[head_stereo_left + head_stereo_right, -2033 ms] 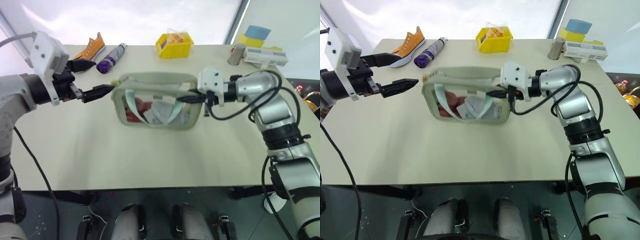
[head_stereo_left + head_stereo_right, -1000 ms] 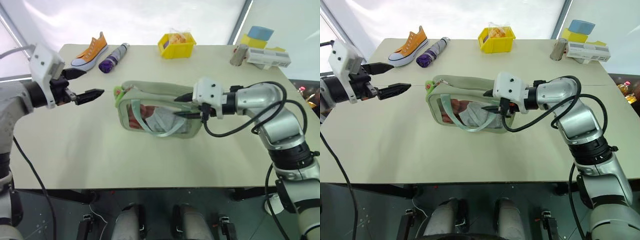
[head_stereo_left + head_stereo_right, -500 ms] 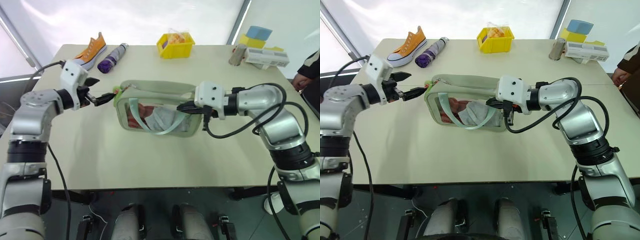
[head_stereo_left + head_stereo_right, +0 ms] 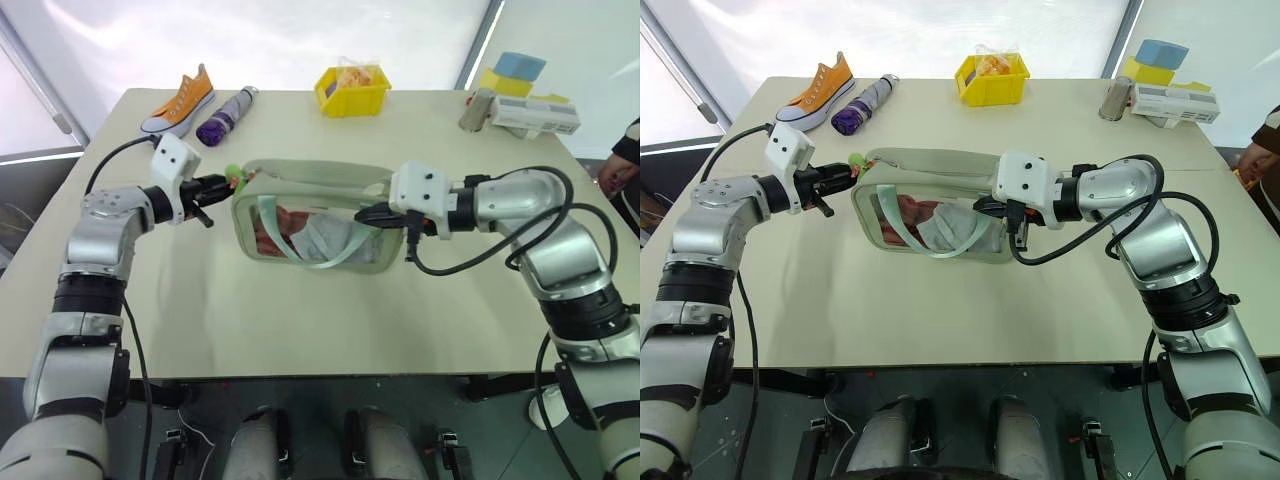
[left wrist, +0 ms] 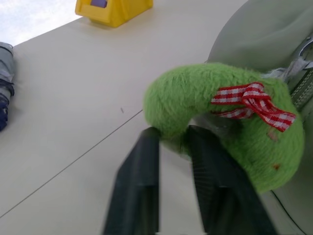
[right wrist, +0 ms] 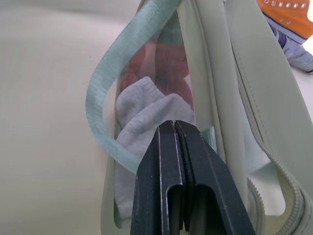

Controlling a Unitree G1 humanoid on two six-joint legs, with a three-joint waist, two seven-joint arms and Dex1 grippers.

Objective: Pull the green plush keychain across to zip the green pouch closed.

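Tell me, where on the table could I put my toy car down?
The wide bare strip of table in front of the green pouch is free. So is the patch between the yellow bin and the boxes. It's crowded near the orange shoe and umbrella.

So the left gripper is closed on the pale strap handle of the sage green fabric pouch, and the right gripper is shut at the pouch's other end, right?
Not quite: the left gripper is closed on the lime-green fuzzy plush keychain with its red gingham ribbon, not the pale strap handle. The left wrist view shows this. The right gripper is indeed shut at the other end of the sage green fabric pouch.
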